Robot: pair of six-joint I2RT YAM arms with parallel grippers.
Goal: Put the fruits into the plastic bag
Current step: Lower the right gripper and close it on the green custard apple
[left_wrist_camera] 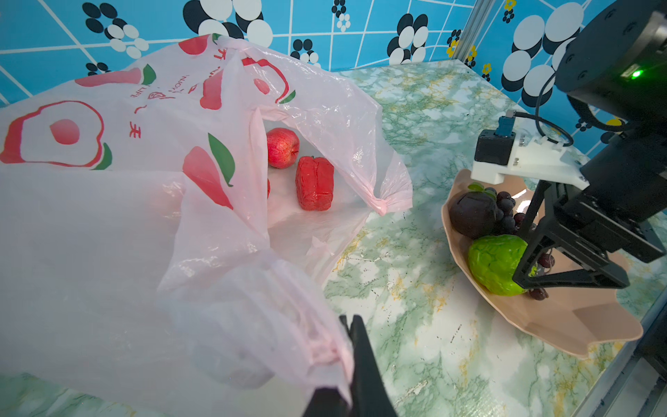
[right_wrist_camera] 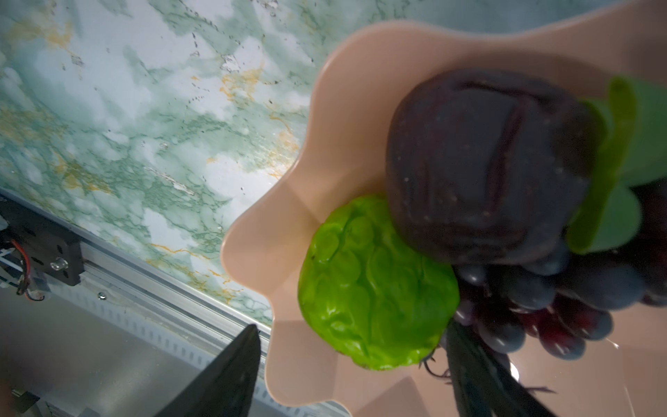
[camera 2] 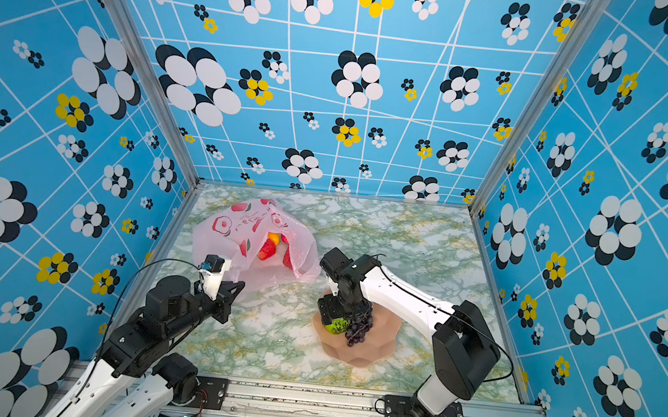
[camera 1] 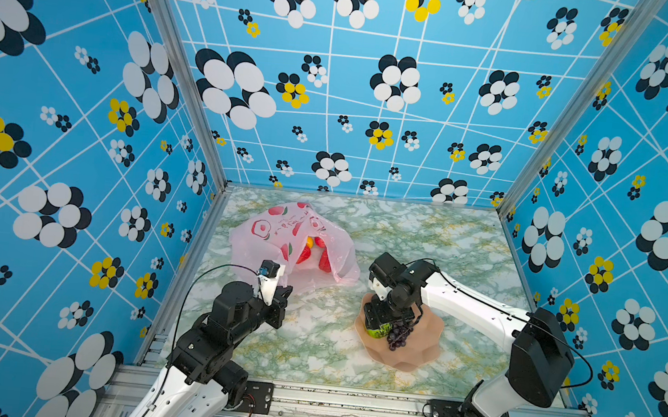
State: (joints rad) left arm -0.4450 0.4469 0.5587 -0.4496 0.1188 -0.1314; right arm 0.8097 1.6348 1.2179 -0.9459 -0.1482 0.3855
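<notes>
Left gripper (left_wrist_camera: 349,325) pinches plastic bag (left_wrist_camera: 144,216) handle, right gripper (right_wrist_camera: 352,328) hangs jaws-apart around green fruit (right_wrist_camera: 375,285) in bowl (right_wrist_camera: 288,216) near desk (camera 1: 310,353) front edge.

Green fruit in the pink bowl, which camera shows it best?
The right wrist view: the green fruit sits large mid-frame, its bumpy skin clear, straddled by the open right gripper. The left wrist view shows it with a gripper finger crossing it. In both top views only a small green patch peeks from under that gripper.

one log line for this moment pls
left end effector: shut on plastic bag handle | right end effector: open, astride green fruit in bowl | in bag: apple | bowl also: grapes
</notes>
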